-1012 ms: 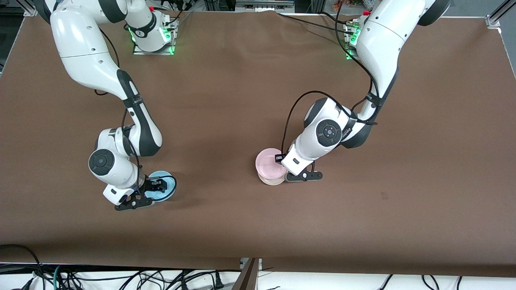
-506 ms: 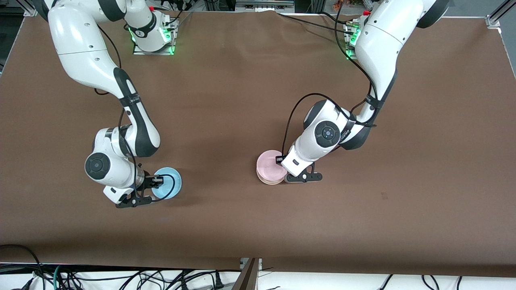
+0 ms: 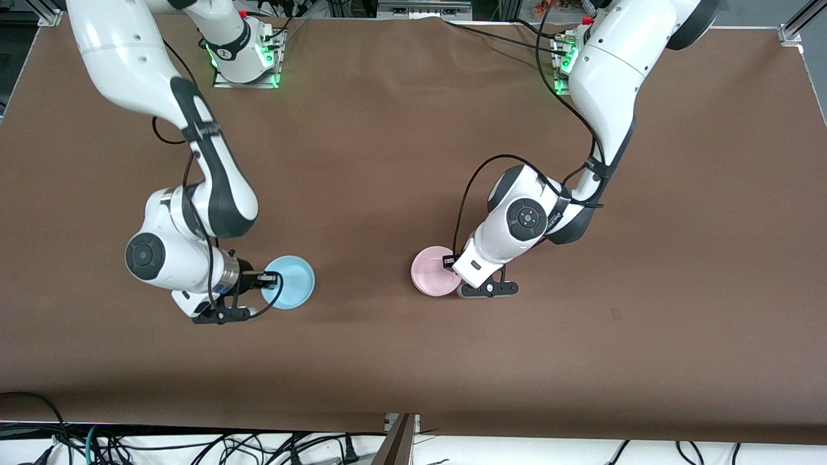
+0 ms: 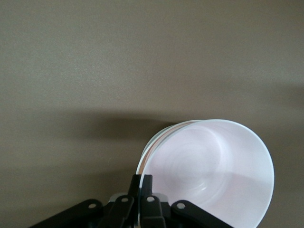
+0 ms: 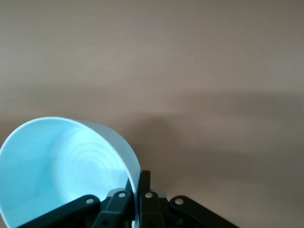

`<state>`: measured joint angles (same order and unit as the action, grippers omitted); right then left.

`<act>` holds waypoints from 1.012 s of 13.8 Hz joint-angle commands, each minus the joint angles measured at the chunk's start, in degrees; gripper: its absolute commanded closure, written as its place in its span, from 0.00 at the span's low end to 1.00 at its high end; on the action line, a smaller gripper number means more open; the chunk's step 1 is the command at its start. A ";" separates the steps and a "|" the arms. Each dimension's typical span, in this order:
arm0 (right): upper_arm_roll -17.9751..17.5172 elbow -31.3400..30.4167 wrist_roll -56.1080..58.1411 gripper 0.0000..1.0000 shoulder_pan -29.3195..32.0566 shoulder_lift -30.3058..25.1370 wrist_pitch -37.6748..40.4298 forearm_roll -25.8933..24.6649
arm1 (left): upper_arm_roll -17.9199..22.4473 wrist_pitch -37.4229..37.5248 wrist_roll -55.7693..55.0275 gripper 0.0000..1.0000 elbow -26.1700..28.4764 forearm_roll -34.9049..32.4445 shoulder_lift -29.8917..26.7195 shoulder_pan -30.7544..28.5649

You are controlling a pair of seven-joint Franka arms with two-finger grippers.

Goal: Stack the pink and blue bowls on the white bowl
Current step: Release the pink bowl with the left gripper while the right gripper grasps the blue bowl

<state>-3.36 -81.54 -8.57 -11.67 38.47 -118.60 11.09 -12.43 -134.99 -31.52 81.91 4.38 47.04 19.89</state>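
The pale pink bowl (image 3: 434, 278) sits nested in the white bowl, near the middle of the table. Only a thin edge of the white bowl (image 4: 147, 148) shows beside the pink bowl (image 4: 209, 171) in the left wrist view. My left gripper (image 3: 451, 267) is shut on the pink bowl's rim, one finger inside and one outside (image 4: 141, 183). Toward the right arm's end, my right gripper (image 3: 269, 279) is shut on the rim of the sky blue bowl (image 3: 291, 282), held over the cloth with its shadow beneath. The blue bowl (image 5: 61, 171) fills one side of the right wrist view.
The brown cloth-covered table (image 3: 387, 161) is bare between the two bowls. The arms' bases with green lights (image 3: 245, 64) stand along the edge farthest from the front camera. Cables (image 3: 194, 445) hang below the nearest edge.
My right gripper has shut on the blue bowl's rim and carried it up and toward the pink bowl. The left gripper has lowered the pink bowl down into the white one.
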 commanded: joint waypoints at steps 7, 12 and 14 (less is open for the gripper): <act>-3.85 -1.34 -9.89 1.00 -2.65 -10.78 8.21 0.51 | 0.30 0.16 -0.83 0.00 -1.93 -1.48 1.21 -0.12; -3.85 -1.26 -13.14 1.00 -4.50 -8.94 7.51 0.42 | 0.83 1.65 -1.09 0.00 -1.58 0.62 -1.77 -2.75; -3.85 -1.34 -14.71 1.00 -5.72 -7.36 5.42 0.33 | 2.49 8.12 -0.30 0.00 -1.31 0.28 -5.36 -4.68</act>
<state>-7.15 -82.54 -21.20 -16.41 30.13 -111.06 11.09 -11.15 -132.66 -32.24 79.56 4.47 46.25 17.20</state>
